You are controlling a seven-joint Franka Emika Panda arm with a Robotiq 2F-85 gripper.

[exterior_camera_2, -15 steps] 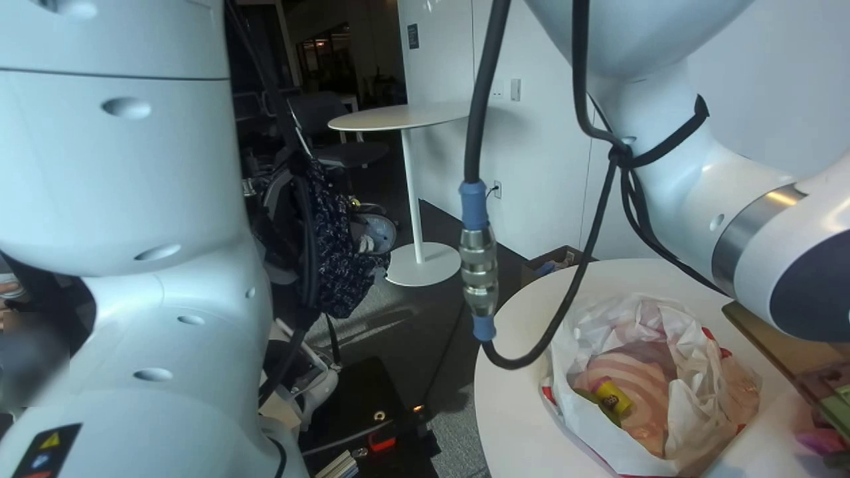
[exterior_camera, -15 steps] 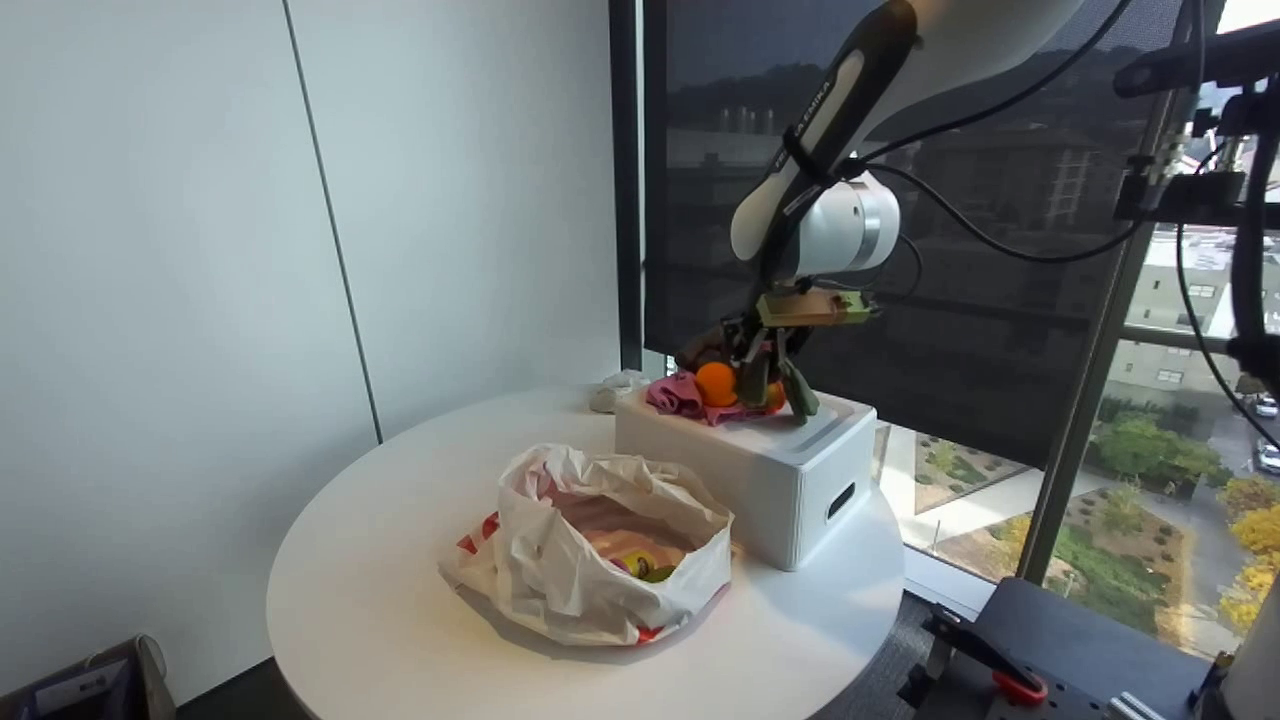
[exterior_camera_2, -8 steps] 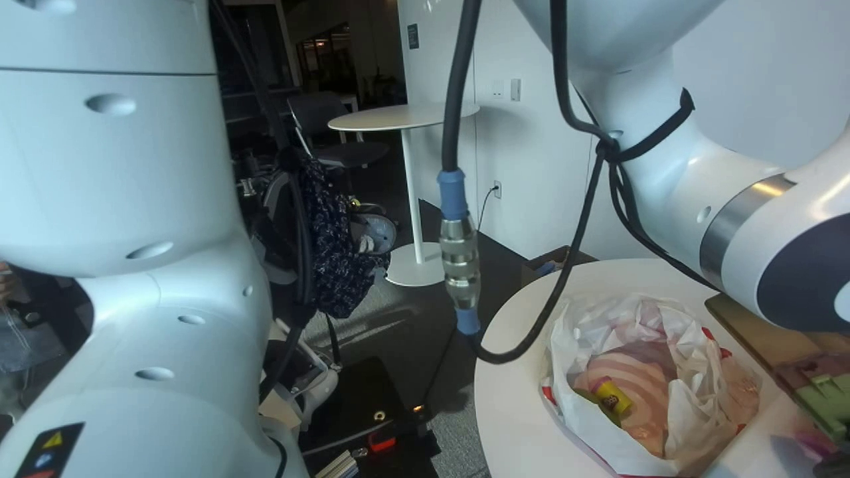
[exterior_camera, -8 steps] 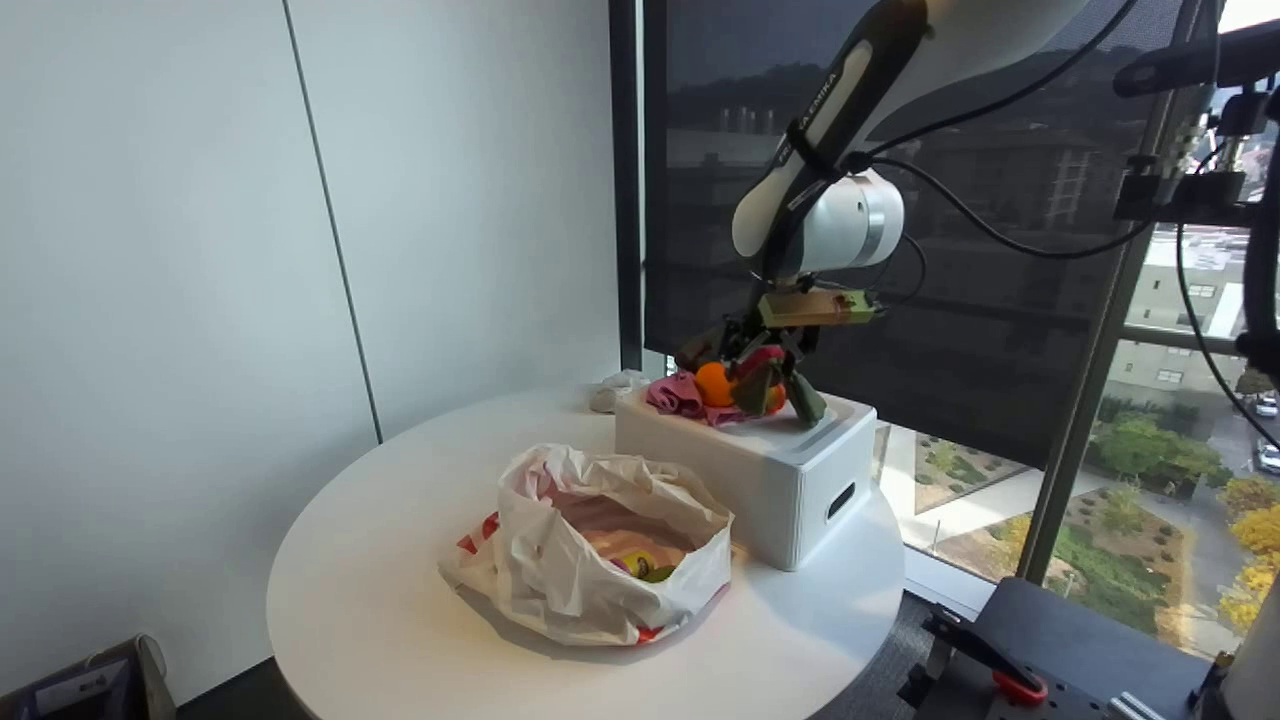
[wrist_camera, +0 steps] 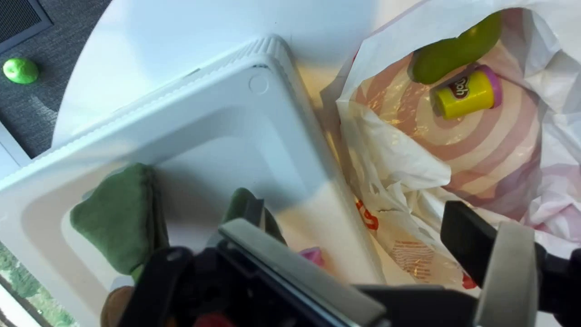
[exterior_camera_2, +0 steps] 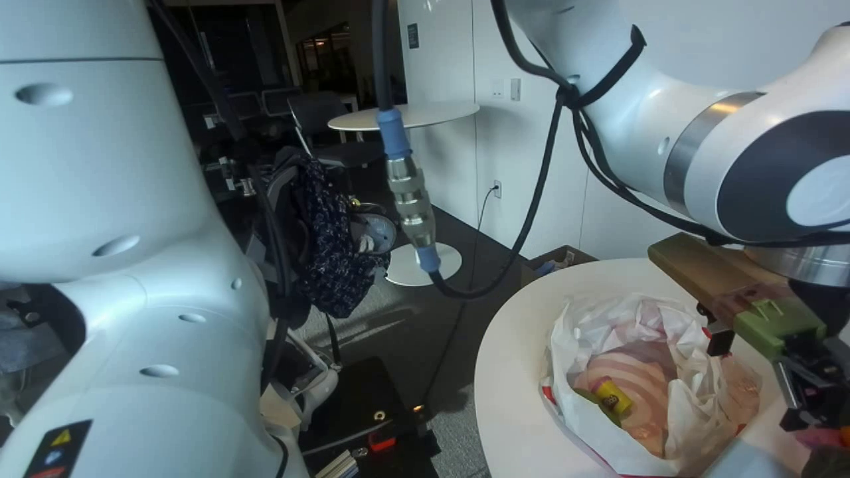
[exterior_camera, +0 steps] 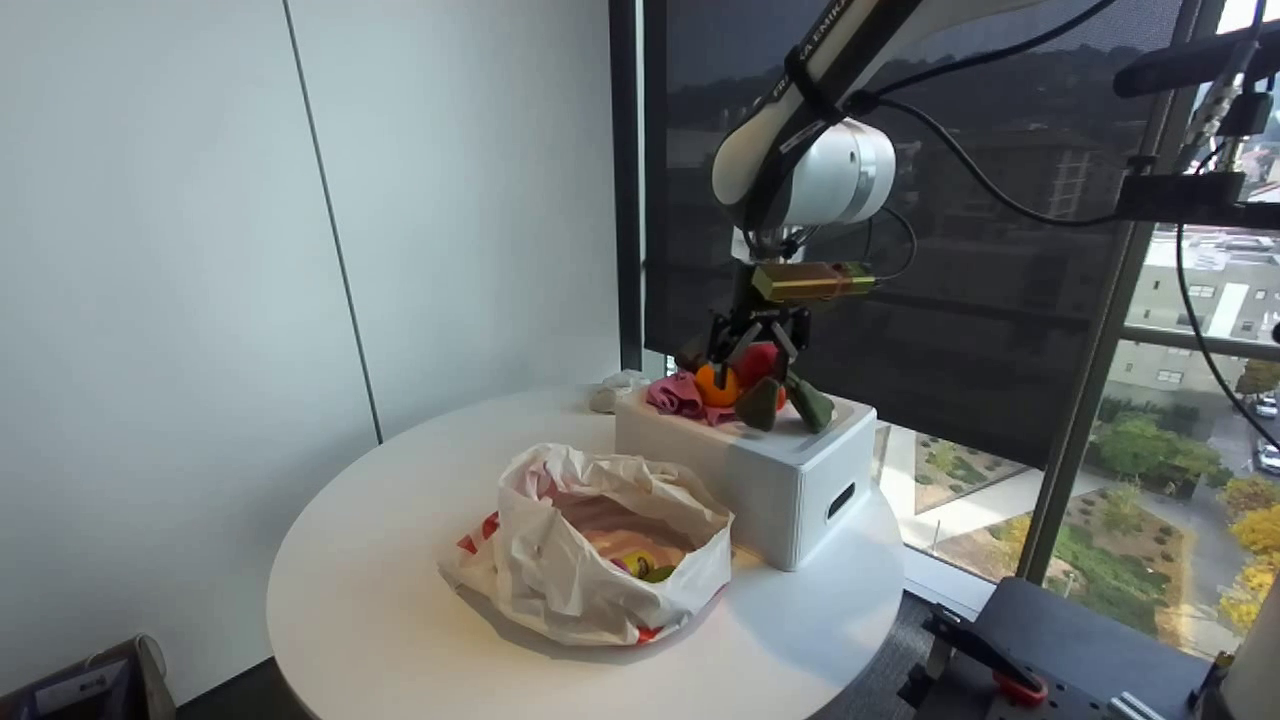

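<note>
Pincer (exterior_camera: 750,368): spread, fingers (wrist_camera: 510,268) well apart, above the box (exterior_camera: 765,500); contact with what lies below cannot be told.
Orange (exterior_camera: 708,388): on the box, near a finger in an exterior view.
Red piece (exterior_camera: 757,362): near the pincer, partly hidden by it.
Green flaps (exterior_camera: 758,404): two, on the box, below the pincer.
Pink cloth (exterior_camera: 675,395): beside the orange.
Box: white, recessed top.
Bag (exterior_camera: 560,580): white, red print, open, beside the box; inside, yellow tub (wrist_camera: 470,95) on its side, green item (wrist_camera: 454,54).
Table (exterior_camera: 380,560): white, round, under box and bag; white wad (exterior_camera: 618,390) near its edge.
Room: pale wall (exterior_camera: 180,300); window (exterior_camera: 1110,520), dark shade (exterior_camera: 980,330); second table (exterior_camera_2: 425,116); backpack (exterior_camera_2: 335,226); carpet (exterior_camera_2: 412,338), green apple (wrist_camera: 20,70) on it.
</note>
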